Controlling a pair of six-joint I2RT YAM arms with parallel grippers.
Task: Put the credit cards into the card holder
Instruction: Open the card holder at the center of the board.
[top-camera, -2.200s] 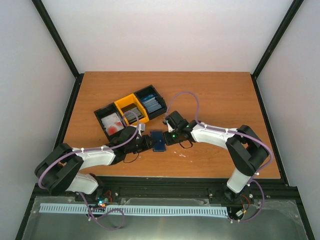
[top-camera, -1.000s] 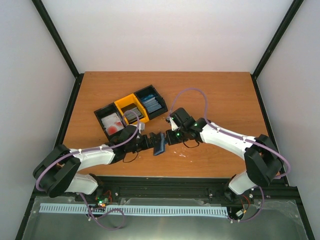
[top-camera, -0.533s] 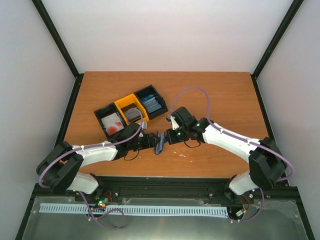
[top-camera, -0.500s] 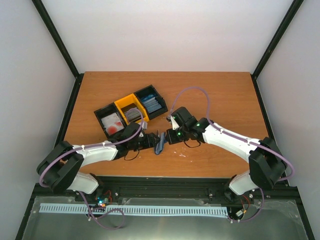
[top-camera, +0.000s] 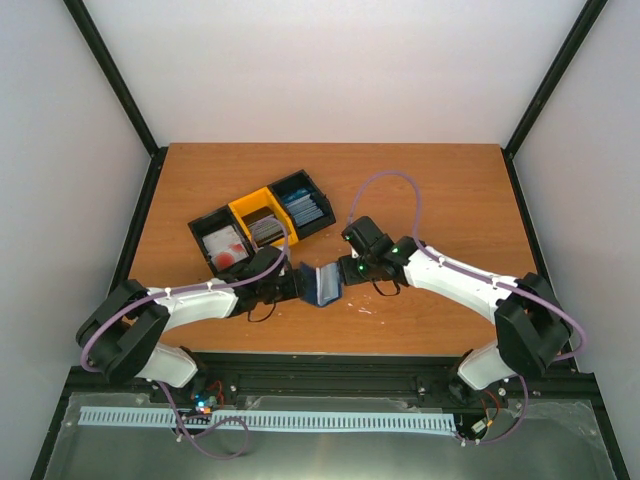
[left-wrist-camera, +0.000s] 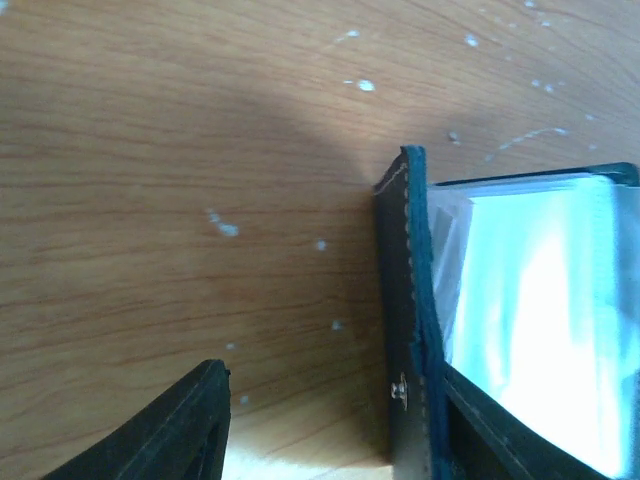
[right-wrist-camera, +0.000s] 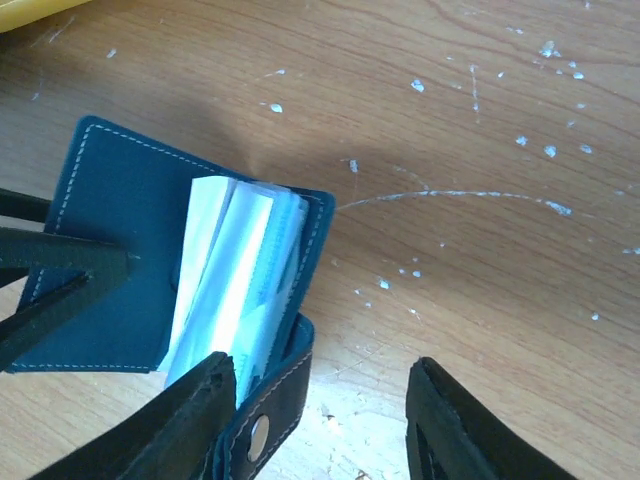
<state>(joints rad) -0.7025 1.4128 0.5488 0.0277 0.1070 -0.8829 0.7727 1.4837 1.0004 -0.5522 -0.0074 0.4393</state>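
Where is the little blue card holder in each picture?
Top external: the card holder sits near the picture's centre.
Left wrist: card holder on the right, seen edge-on.
Right wrist: card holder at lower left, spread open.
Shared landmark: the white-speckled wooden table.

From above, the light is bright and even and the picture sharp, with only faint, soft shadows on the table (top-camera: 430, 190). The left wrist view is soft and out of focus, with the card holder (left-wrist-camera: 520, 320) washed out by white glare and a broad dim shadow on the wood. The right wrist view is crisper, with a soft shadow beside the holder.
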